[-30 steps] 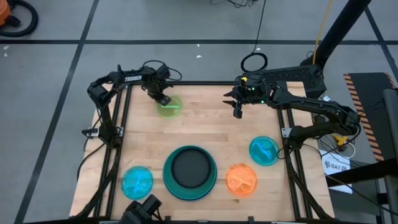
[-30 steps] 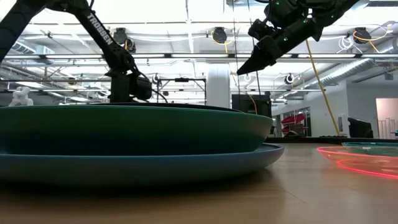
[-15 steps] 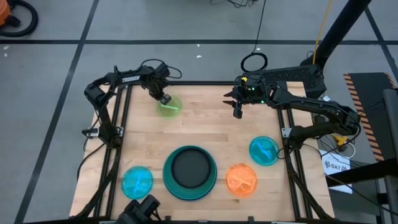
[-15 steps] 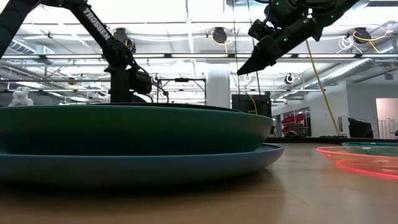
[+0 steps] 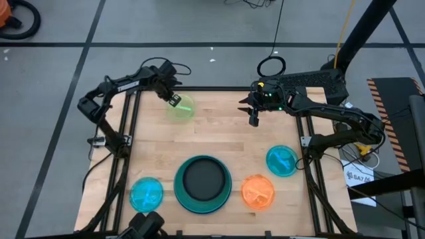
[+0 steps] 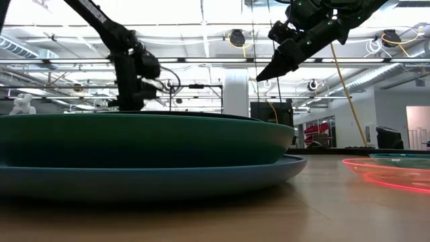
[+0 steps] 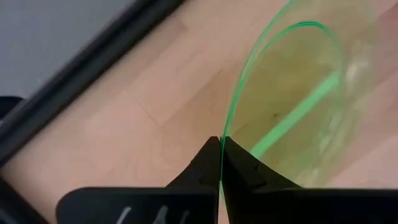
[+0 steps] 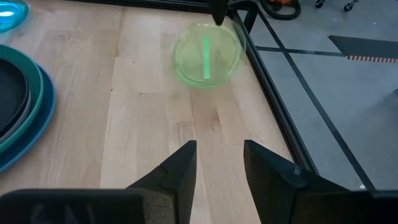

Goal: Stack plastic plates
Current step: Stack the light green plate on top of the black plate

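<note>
The left pincer (image 5: 174, 100) has just clamped shut on the rim of the small translucent green plate (image 5: 181, 107) at the far left corner of the table (image 5: 219, 136). A second ago it stood open over that plate, which lay a little nearer the table's middle; now the left wrist view shows its two fingers (image 7: 208, 163) pressed together with the thin green edge (image 7: 231, 112) running up from between them. The plate looks tipped up off the wood in that view, and the arm has drawn back toward the table's far edge. The grasp therefore seems made and the lift begun, though how far the plate is off the table cannot be told.

The stack it belongs on sits at the near middle: a black plate (image 5: 202, 178) nested in a teal plate (image 5: 180, 192), with a blue rim showing beneath in the low view (image 6: 269, 171). Three small plates lie flat and unstacked: cyan (image 5: 146, 194) to the stack's left, orange (image 5: 257, 191) to its right, and a teal-blue one (image 5: 281, 160) further right.

The right pincer (image 5: 253, 117) hangs above the far right part of the table, its fingers (image 8: 173, 167) parted and empty, unchanged over the last second.

The next move is likely carrying the green plate across to the stack; a thin-rim pinch may let it swing or slip.
</note>
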Robot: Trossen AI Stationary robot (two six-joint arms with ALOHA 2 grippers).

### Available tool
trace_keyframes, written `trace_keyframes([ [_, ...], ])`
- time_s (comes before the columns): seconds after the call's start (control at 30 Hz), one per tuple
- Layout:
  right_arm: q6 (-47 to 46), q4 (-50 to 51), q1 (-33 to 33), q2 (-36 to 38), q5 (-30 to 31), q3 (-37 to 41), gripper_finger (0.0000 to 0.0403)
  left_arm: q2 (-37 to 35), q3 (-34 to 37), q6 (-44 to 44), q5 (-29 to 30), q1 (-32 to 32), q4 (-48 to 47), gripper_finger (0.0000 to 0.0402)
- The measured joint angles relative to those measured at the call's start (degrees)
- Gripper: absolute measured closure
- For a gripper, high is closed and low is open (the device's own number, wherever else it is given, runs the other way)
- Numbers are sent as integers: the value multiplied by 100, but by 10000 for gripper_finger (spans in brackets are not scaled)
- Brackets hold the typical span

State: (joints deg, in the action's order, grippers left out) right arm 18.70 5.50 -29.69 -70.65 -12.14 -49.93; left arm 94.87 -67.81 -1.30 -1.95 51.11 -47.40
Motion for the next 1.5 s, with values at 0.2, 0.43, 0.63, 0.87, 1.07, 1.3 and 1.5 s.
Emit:
trace_keyframes([
  [0.2,0,0,0,0,2,0,277,-605,-2,3,14,-204,23,398],
  [0.43,-68,15,0,0,0,0,277,-1182,-2,99,-123,-709,40,399],
  [0.63,-148,91,0,0,2,0,277,-1687,-4,297,-559,-1349,26,399],
  [0.87,-199,163,0,0,2,0,277,-1912,-11,991,-906,-2482,60,399],
  [1.07,-201,207,0,0,2,0,277,-1906,-11,1616,-912,-3555,55,399],
  [1.3,-306,269,1,2,2,0,277,-1904,-11,2404,-891,-4653,99,399],
  [1.5,-398,267,4,2,0,0,277,-1777,-7,3190,-456,-5306,143,399],
])
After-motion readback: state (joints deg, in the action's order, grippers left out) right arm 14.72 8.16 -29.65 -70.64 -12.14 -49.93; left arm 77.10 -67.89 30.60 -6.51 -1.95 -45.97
